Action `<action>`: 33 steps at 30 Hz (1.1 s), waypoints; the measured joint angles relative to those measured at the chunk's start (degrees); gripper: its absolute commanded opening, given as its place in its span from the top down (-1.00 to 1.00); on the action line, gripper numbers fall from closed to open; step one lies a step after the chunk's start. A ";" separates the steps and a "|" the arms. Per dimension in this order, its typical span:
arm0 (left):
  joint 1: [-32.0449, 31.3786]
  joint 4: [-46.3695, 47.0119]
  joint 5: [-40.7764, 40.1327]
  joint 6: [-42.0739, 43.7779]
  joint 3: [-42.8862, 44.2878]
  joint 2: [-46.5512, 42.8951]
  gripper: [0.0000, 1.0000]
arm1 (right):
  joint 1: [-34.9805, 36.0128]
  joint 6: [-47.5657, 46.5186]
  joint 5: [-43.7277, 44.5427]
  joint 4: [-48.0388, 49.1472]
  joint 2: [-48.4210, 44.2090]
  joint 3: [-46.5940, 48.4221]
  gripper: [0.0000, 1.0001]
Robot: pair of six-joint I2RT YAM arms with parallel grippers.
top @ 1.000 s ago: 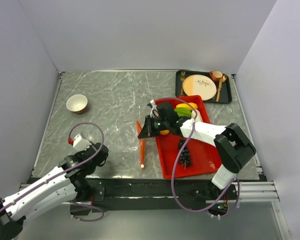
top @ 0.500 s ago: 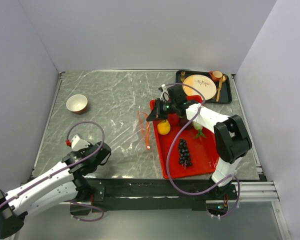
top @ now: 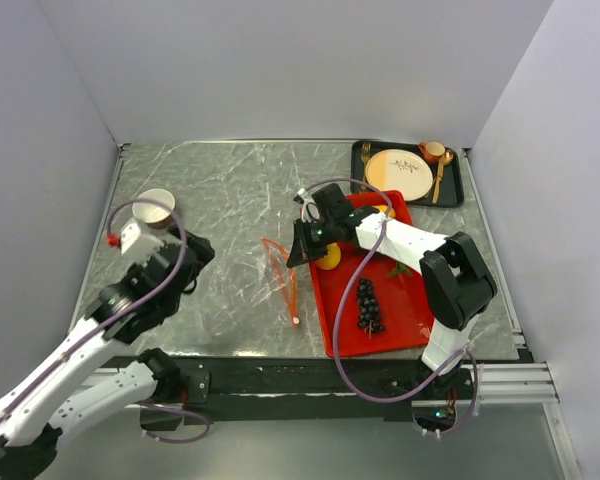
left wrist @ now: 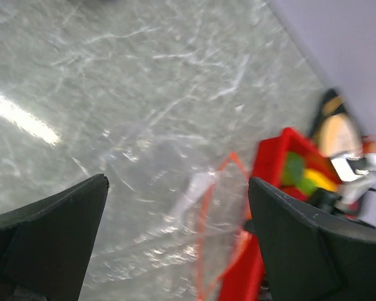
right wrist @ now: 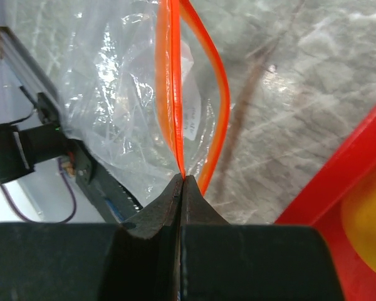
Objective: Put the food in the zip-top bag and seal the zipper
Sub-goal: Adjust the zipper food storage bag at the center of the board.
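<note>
The right claw (right wrist: 181, 183) is clamped tight on the zipper (right wrist: 167, 75), pinching the orange-red strip at one end, where its two lips come together; just beyond the fingertips the lips bow apart, so the mouth gapes a little.

From that pinch the zip-top bag (right wrist: 106, 88) hangs slack and clear; its long axis runs away from the claw toward the arm bases, ending at the small white slider (top: 295, 321); whether the bag's lower part rests on the bench (top: 220, 190) or hangs just clear of it I cannot tell.

Right beside the claw, on its other side, lies the red tray (top: 405, 315) with the food (top: 372, 213): a yellow fruit (top: 328, 258) just next to the claw, dark grapes (top: 367, 304) further along toward the bases.

The left claw (left wrist: 177, 188) stands wide apart and empty, raised well away from the bag, its camera facing the bag's mouth; my guess is that it must come in for the free lip, since the right arm, though nearer the food, is busy.

Beyond it a small bowl (top: 153, 207); far past the right claw a dark tray (top: 457, 197) carries a plate (top: 398, 172); the bench is grey marbled stone, walled in pale panels.
</note>
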 measured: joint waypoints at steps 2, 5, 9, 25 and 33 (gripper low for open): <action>5.09 3.80 4.07 5.66 -0.35 3.76 -0.99 | -0.07 -0.66 0.94 -0.87 0.00 0.00 1.00; 13.77 11.02 12.96 13.46 -3.19 8.17 -0.99 | -0.07 -1.62 2.38 -2.49 0.00 0.13 1.00; 24.33 19.17 27.06 22.18 -7.23 12.81 -0.99 | -0.07 -2.12 3.56 -4.11 0.00 0.81 1.00; 30.91 41.29 48.85 32.15 -16.70 25.22 -0.81 | -0.09 -2.01 3.08 -4.57 0.00 1.22 0.95; 31.61 42.91 48.54 32.79 -18.45 27.10 -0.29 | -0.09 -1.66 2.21 -4.50 0.00 1.22 0.94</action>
